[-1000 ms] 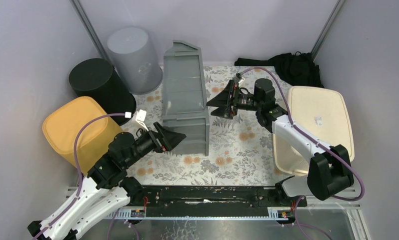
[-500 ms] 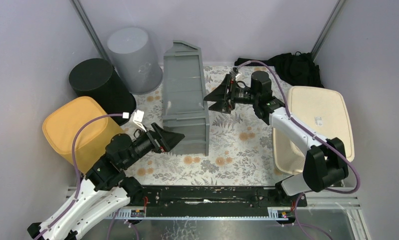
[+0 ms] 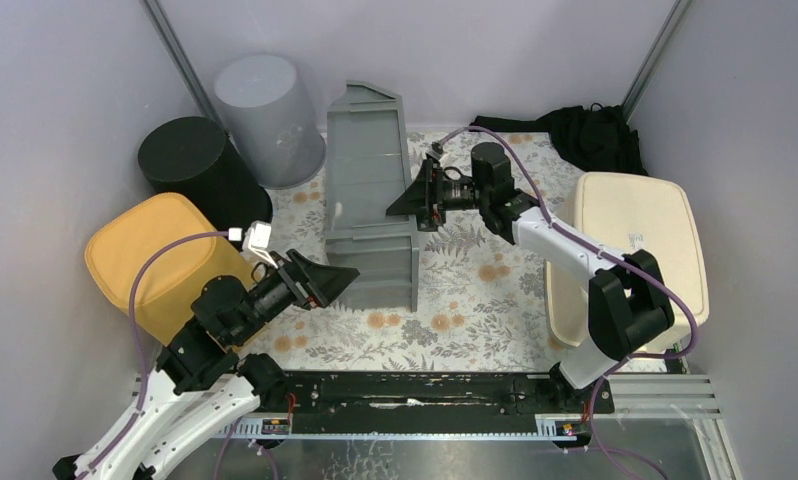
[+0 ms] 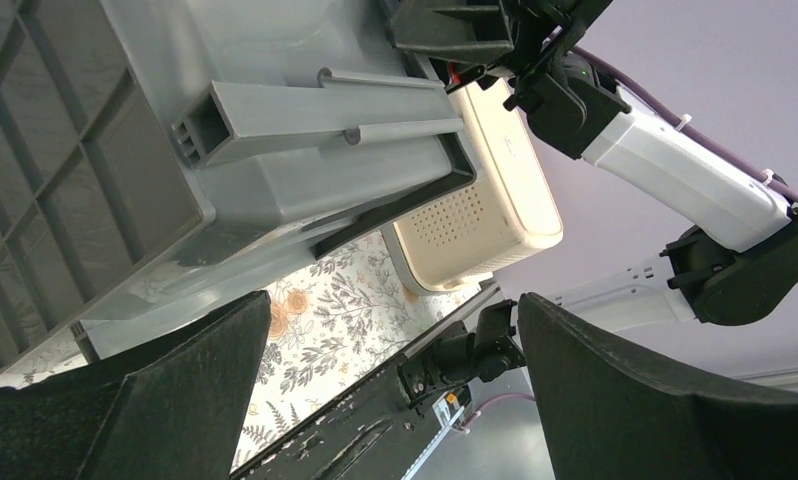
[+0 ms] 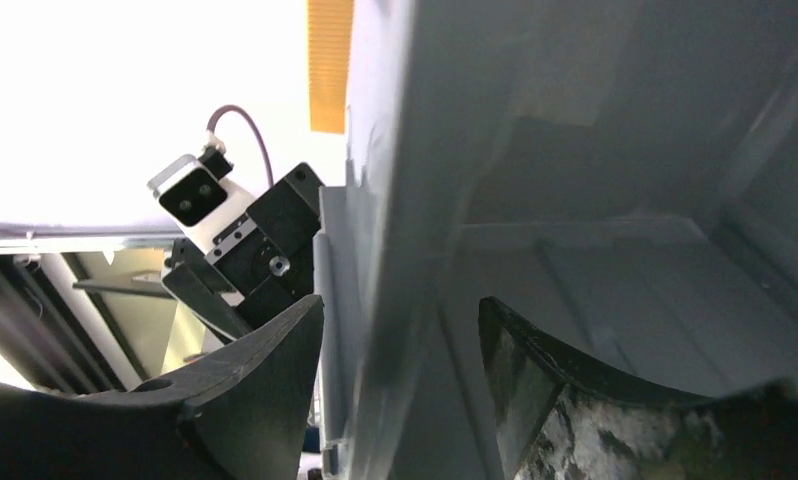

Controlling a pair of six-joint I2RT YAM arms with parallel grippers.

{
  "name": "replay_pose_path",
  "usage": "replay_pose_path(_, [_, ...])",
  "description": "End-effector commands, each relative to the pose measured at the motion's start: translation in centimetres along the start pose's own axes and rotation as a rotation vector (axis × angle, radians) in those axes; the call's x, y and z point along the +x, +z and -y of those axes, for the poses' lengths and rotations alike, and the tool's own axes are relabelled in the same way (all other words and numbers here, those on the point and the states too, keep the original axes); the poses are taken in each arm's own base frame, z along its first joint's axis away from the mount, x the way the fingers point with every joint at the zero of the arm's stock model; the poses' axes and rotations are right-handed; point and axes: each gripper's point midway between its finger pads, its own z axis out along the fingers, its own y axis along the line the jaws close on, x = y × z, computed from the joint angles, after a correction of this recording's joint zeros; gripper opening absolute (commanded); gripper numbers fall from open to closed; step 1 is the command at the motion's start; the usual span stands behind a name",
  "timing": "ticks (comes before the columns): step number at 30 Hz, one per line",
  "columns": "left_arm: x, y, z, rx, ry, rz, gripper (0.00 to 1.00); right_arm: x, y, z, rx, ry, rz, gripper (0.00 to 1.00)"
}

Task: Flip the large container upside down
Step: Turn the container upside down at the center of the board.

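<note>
The left gripper [image 3: 343, 277] hangs high over the floral tablecloth [image 3: 455, 290] with its two fingers spread wide and nothing between them. Just ahead of it, and a little to its left in the wrist view, is the near corner of the large grey container [image 3: 365, 190]. The container stands tipped on one long side. Its ribbed, gridded underside [image 4: 85, 170] is turned toward this gripper, but whether the fingers touch it cannot be told. Behind and to the outer side of the left arm sits an upturned yellow bin [image 3: 145, 260]. Across the container, the right gripper [image 3: 397, 203] meets the upper rim from the open side. Its jaws are parted and straddle the grey wall, one finger [image 5: 245, 380] outside and the other finger [image 5: 555, 370] inside the hollow. A thin gap shows on each side, so it is not clamped. A cream perforated bin [image 3: 635, 245] lies beside the right arm. Beyond both grippers, toward the back wall, stand a black round bin [image 3: 190, 165] and a pale grey round bin [image 3: 265, 115], both upside down. A heap of black cloth [image 3: 585, 135] fills the far right corner.
</note>
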Motion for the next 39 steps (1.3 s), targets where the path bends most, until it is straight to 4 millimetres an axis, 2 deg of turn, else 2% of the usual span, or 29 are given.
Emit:
replay_pose_path(1, [-1.4,-0.9,0.7,0.002,0.035,0.043,1.0,0.9,0.4,-4.2,-0.119,-0.083,-0.045,0.67])
replay_pose_path(4, [-1.6,-1.2,0.7,-0.002,0.042,0.048,1.0,1.2,0.5,-4.5,-0.139,-0.072,-0.049,0.7])
replay_pose_path(12, [-2.0,-1.7,0.6,-0.013,0.041,0.064,1.0,2.7,1.0,-5.2,-0.188,-0.065,-0.108,0.69])
replay_pose_path(25, [-2.3,-2.1,0.6,-0.032,0.035,0.069,1.0,4.7,1.3,-3.3,-0.158,-0.041,-0.171,0.66])
replay_pose_path(39, [-2.0,-1.7,0.3,-0.04,0.032,0.06,1.0,4.8,1.3,-4.3,-0.219,-0.029,-0.195,0.33])
